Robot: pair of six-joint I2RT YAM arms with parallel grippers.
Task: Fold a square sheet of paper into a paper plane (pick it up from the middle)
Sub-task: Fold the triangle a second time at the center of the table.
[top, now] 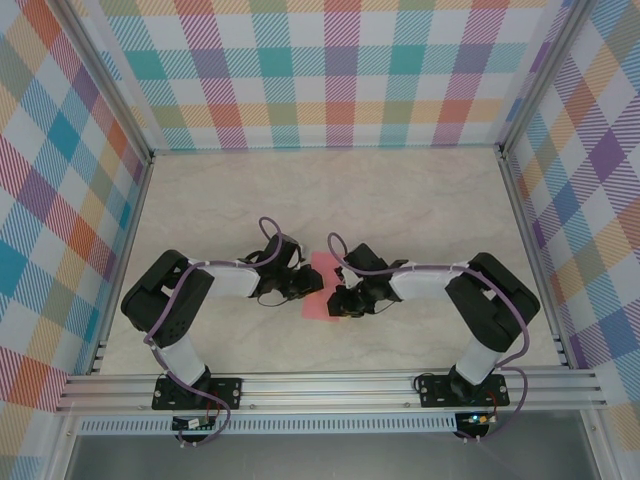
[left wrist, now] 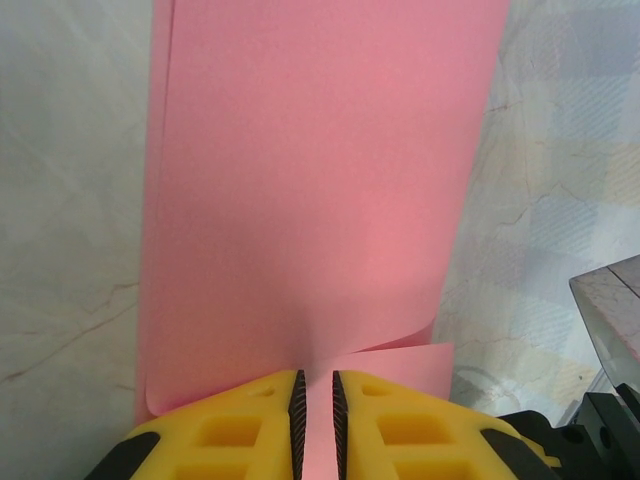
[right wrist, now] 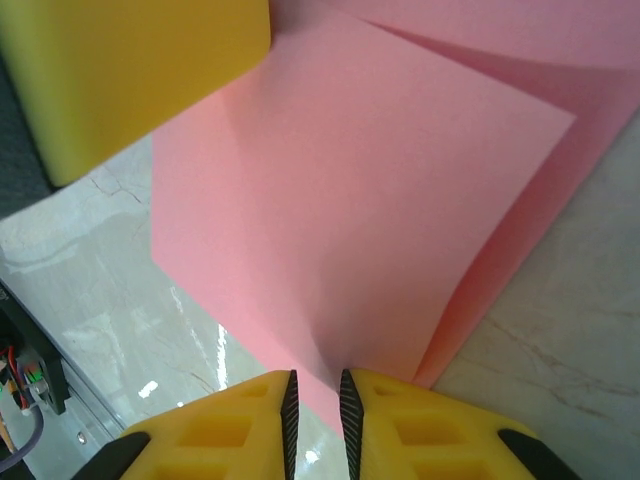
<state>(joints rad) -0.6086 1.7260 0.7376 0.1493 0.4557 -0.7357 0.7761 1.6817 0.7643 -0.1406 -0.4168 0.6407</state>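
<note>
Centrally over the pale desk (top: 400, 200), the square sheet of paper (top: 320, 300) lies between the 2 arms, 1 layer curling over another. The left pincer (left wrist: 318, 410) is slightly open over one edge of it. The right pincer (right wrist: 317, 405) is at the opposite edge, its jaws nearly together.

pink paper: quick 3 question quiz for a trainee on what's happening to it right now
1. True or false: the pink paper lies flat and untouched on the table.
2. Which arm's fingers are closed on the paper? A only the left, B only the right, C neither.
3. In the right wrist view, is the paper a single flat layer or doubled over?

Key
1. False. It is curling over on itself.
2. C. The left gripper and the right gripper each have a small gap between their yellow fingers.
3. Doubled over: an upper flap curls above a lower layer.
</note>
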